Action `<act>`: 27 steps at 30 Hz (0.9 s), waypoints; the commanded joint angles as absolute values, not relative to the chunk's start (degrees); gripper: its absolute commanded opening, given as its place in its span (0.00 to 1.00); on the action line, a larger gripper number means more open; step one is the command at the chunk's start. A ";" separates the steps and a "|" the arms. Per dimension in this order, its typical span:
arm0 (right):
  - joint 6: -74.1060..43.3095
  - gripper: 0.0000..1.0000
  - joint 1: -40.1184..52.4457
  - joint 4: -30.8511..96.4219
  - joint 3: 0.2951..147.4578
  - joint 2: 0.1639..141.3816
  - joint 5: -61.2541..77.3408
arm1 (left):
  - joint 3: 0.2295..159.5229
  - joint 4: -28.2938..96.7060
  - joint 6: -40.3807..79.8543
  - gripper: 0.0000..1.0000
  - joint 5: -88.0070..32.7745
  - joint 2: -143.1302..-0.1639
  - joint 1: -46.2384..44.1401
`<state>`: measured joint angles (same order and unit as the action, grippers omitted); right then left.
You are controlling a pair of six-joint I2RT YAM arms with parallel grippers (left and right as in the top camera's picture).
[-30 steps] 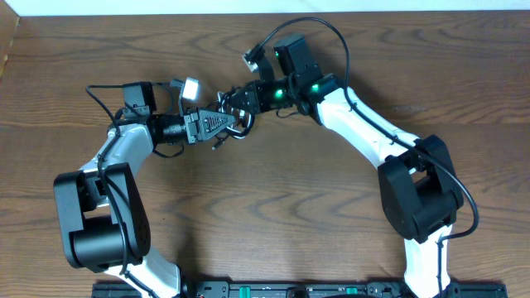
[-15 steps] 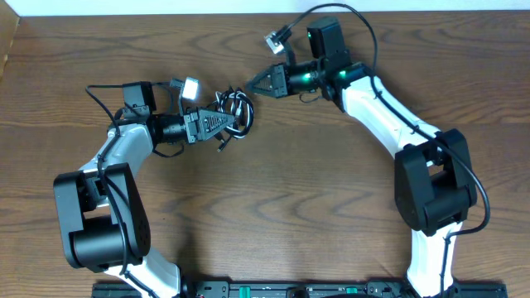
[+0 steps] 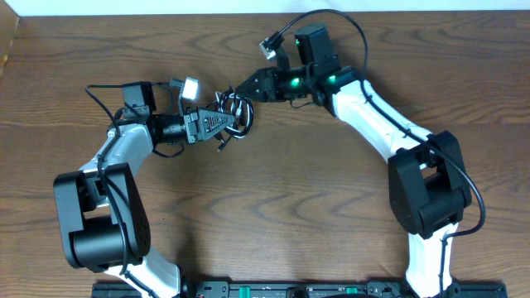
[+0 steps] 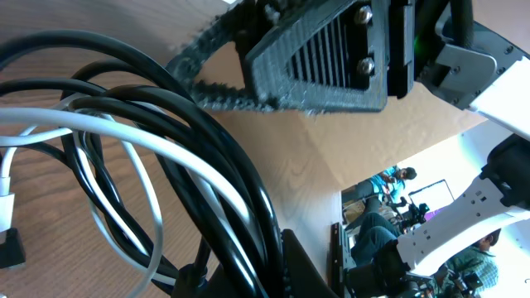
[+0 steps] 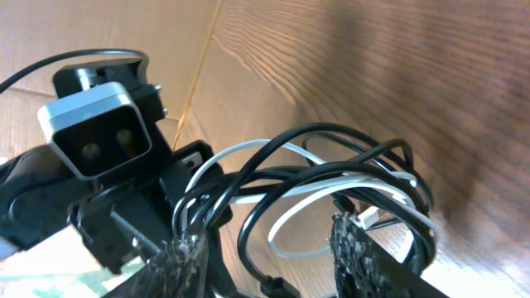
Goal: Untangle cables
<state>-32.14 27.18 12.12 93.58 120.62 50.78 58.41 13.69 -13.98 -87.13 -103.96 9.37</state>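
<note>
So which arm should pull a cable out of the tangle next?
Probably the right. The right tool is open and faces the loops of the cables close up, while the left tool is shut on the cables, holding them.

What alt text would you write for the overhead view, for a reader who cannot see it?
Over a brown wooden table, the left gripper holds a small dark tangle of cables. The right gripper points at the tangle from the upper right, its jaws apart.
</note>
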 commanded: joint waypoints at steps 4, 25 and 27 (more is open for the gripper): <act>-36.60 0.44 30.52 12.29 93.62 120.40 41.43 | 58.61 13.78 -15.18 0.07 -88.84 -102.43 9.52; -38.72 0.01 29.15 19.75 93.62 120.38 33.17 | 58.61 13.78 -15.18 0.08 -88.84 -102.43 9.52; -38.72 0.01 27.79 19.20 93.65 120.38 34.70 | 58.61 13.78 -15.18 0.07 -88.84 -102.43 9.52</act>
<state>-39.62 30.24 19.49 93.58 120.62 34.65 58.41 13.69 -13.98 -87.09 -103.96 9.43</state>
